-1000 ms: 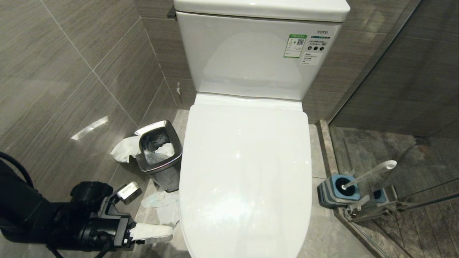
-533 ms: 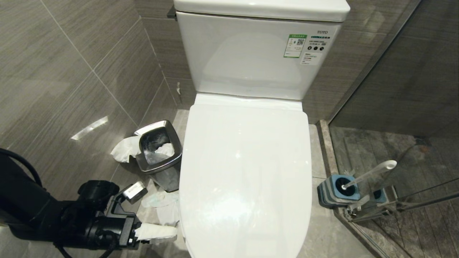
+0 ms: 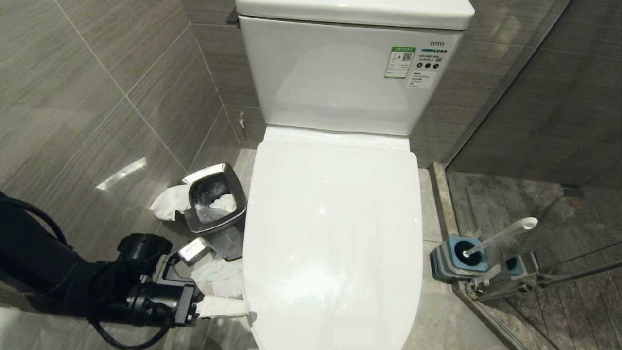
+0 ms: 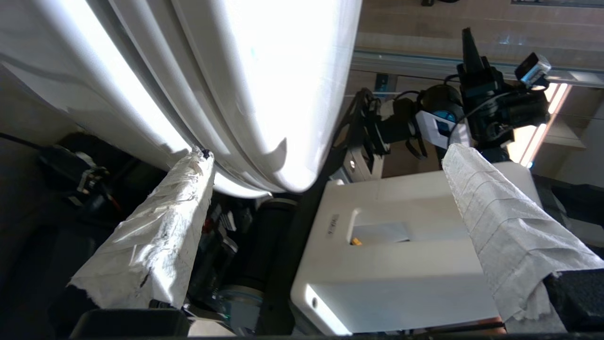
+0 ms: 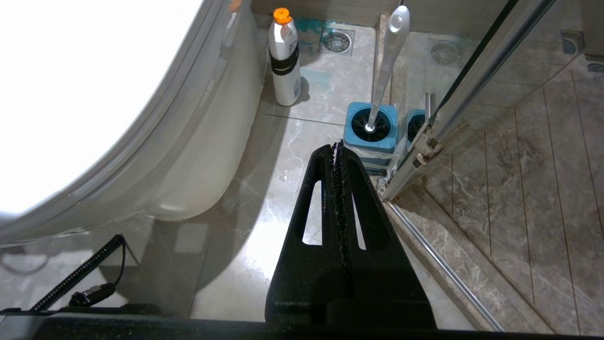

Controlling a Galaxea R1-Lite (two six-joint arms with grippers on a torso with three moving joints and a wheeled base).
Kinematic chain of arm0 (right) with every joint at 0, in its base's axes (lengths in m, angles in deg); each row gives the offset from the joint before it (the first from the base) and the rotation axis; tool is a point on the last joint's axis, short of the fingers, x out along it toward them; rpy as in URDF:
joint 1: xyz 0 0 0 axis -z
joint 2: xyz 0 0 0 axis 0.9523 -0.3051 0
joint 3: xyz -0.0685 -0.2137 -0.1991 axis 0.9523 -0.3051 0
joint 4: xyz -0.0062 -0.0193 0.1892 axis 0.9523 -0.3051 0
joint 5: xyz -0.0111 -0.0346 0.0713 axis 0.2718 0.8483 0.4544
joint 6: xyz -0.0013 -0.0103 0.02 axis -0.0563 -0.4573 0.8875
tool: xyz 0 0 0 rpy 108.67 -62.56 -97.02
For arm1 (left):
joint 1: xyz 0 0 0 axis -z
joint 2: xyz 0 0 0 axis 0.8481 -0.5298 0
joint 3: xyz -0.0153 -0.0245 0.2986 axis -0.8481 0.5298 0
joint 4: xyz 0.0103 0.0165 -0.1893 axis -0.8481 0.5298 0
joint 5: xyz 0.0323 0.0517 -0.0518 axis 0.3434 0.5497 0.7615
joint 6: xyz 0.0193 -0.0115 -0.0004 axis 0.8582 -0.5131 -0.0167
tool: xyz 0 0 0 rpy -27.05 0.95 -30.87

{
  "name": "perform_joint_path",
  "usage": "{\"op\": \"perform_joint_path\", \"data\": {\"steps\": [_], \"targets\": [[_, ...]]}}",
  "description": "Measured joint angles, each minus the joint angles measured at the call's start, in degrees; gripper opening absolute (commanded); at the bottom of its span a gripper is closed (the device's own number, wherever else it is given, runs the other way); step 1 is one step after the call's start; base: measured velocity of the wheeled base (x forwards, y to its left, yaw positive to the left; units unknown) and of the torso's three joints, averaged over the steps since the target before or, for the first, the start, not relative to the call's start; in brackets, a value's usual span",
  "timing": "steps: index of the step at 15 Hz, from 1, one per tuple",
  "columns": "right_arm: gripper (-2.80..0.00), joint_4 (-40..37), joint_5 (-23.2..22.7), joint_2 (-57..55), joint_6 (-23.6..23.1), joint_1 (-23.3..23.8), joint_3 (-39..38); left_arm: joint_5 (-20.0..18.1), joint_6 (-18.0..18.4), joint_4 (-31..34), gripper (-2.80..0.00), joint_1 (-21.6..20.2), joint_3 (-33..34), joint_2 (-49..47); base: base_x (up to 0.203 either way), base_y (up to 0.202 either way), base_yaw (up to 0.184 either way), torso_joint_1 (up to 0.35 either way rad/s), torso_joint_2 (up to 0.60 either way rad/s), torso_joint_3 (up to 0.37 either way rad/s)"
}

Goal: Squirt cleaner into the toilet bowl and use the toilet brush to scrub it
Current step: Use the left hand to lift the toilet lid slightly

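The left gripper point(image 3: 228, 311) sits low at the toilet's left side, fingers spread wide and holding nothing. Its paper-wrapped fingertip point(image 3: 226, 307) is right at the edge of the lid point(image 3: 335, 233). The lid is down, so the toilet bowl point(image 5: 188, 156) is covered and you can't see inside. No cleaner is in it yet, I'd guess.

The step looks like lifting the lid. To do it well, slide one finger under the lip & keep the other on top, then lift slow so it doesn't slip or slam. The bin point(image 3: 216, 206) w/ tissues is near, so don't bump it.

On the right, the toilet brush point(image 3: 500, 236) stands in its blue holder point(image 3: 457, 265) by the glass door.

The left wrist view shows one fingertip touching the underside of the rim; the head view can't show that. The right wrist view shows the right gripper point(image 5: 339, 156) pressed closed & empty, well above the floor, plus a white bottle point(image 5: 284, 61) w/ an orange cap beside the bowl. The head view hides both.
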Motion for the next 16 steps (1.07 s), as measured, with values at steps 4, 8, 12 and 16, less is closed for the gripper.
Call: {"op": "perform_joint_path", "data": {"steps": [4,8,12,16], "targets": [[-2.8,0.0,0.0,0.0,0.0,0.0,0.0,1.3,0.1,-0.3,0.0,0.0,-2.0,-0.9,0.0,0.0,0.0,0.0,0.0,0.0],[-2.8,0.0,0.0,0.0,0.0,0.0,0.0,2.4,0.2,-1.5,0.0,0.0,-2.5,-1.2,0.0,0.0,0.0,0.0,0.0,0.0],[-2.8,0.0,0.0,0.0,0.0,0.0,0.0,2.8,0.7,-5.3,0.0,0.7,-1.6,-1.1,0.0,0.0,0.0,0.0,0.0,0.0],[-2.8,0.0,0.0,0.0,0.0,0.0,0.0,5.8,0.9,-8.1,0.0,2.2,-0.1,-0.5,0.0,0.0,0.0,0.0,0.0,0.0]]}}
